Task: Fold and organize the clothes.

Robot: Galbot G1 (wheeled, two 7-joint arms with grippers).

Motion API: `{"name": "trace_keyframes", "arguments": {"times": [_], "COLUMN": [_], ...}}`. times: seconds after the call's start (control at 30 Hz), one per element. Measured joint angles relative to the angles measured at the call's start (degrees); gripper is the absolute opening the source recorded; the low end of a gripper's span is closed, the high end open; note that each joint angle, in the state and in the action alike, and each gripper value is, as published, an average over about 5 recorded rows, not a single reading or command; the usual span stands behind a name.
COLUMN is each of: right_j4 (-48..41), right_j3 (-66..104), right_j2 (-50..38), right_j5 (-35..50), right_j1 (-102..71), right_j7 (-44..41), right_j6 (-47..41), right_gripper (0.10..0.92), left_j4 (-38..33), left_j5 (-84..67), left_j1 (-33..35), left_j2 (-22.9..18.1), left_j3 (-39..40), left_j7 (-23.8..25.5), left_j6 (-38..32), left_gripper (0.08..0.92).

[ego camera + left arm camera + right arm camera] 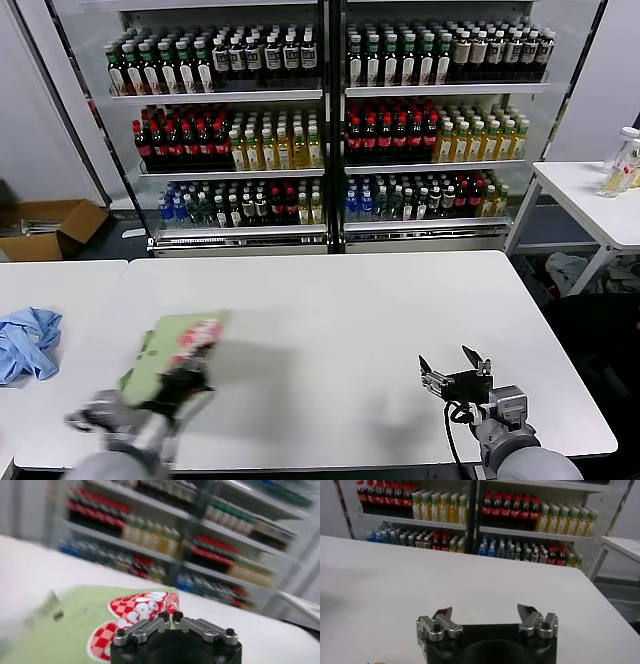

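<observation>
We look down on a white table [340, 330] that fills the middle of the scene, and we place everything else against it.

Above the table's left part, toward its near edge, is held the folded light green shirt [172, 352]. Its red-and-white checkered heart print [197, 337] faces up on the side of the bundle farther from the near edge. In the left wrist view the same shirt [70, 625] spreads out just ahead of the claw, with the checkered print [137, 617] next to the fingertips.

The left gripper [176, 384] holds the shirt. Its fingertips [164, 615] are pressed together with no gap between them, right at the fabric; the cloth is pinched between them.

The right gripper [452, 372] hovers above the table's right part, close to the near edge and well apart from the shirt. Its fingers [442, 617] are spread wide, with only bare tabletop between them, and they hold nothing.

On a second white table beside the main table's left end, a crumpled light blue garment [26, 343] rests.

Behind the table's far edge stand glass-doored drink coolers [330, 120], their shelves filled with rows of bottles. To the right of the table stands a smaller white side table [590, 200].
</observation>
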Motion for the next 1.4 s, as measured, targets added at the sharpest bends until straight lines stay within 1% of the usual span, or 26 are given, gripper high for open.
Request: {"name": "trace_keyframes", "arguments": {"times": [0.13,0.2,0.3,0.4,0.53,0.63,0.73,0.9,1.07,1.17,1.4], "right_j4": [0.2,0.2,0.2,0.2,-0.1,-0.5,-1.2,-2.8,-5.3,-7.4,-12.8], "right_j3": [0.4,0.5,0.4,0.3,0.2,-0.3,-1.2,-4.9,-10.2,-13.8,-20.8], "right_j2": [-0.1,-0.1,-0.1,-0.1,-0.5,-0.5,-0.3,1.0,3.0,4.5,7.9], "right_j5": [0.0,0.0,-0.1,-0.1,0.1,0.4,0.8,1.6,2.5,3.4,6.2], "right_j1": [-0.1,0.0,0.3,0.7,1.4,2.4,4.0,7.9,12.0,14.3,18.4], "right_j7": [0.0,0.0,0.0,0.0,-0.2,-0.5,-0.7,-0.7,-0.4,-0.2,0.8], "right_j6": [0.0,0.0,0.0,0.0,0.0,0.0,0.0,0.0,0.0,0.0,0.0], "right_gripper": [0.823,0.823,0.823,0.823,0.823,0.823,0.823,0.823,0.823,0.823,0.823], "left_j4": [2.5,3.9,6.0,7.2,7.5,6.5,4.8,2.2,1.5,1.5,1.9], "left_j5": [5.9,8.1,10.5,12.0,13.5,14.5,15.4,16.4,17.7,18.5,19.9], "left_j1": [-1.9,-3.0,-4.7,-6.5,-8.1,-8.5,-8.3,-6.3,-3.4,-1.9,0.4], "left_j2": [-4.9,-6.9,-9.1,-10.5,-10.9,-10.1,-8.3,-3.8,0.2,1.7,3.2], "left_j3": [8.3,11.2,14.4,16.4,17.6,17.3,15.6,10.0,3.6,0.7,-3.1], "left_j7": [0.0,-0.3,-1.0,-1.5,-1.3,-0.7,0.2,1.2,2.2,2.5,3.1], "left_j6": [-1.7,-2.6,-3.9,-5.2,-6.8,-7.9,-9.1,-11.2,-13.8,-14.9,-16.3], "left_gripper": [0.094,0.094,0.116,0.185,0.306,0.393,0.48,0.618,0.762,0.811,0.822]}}
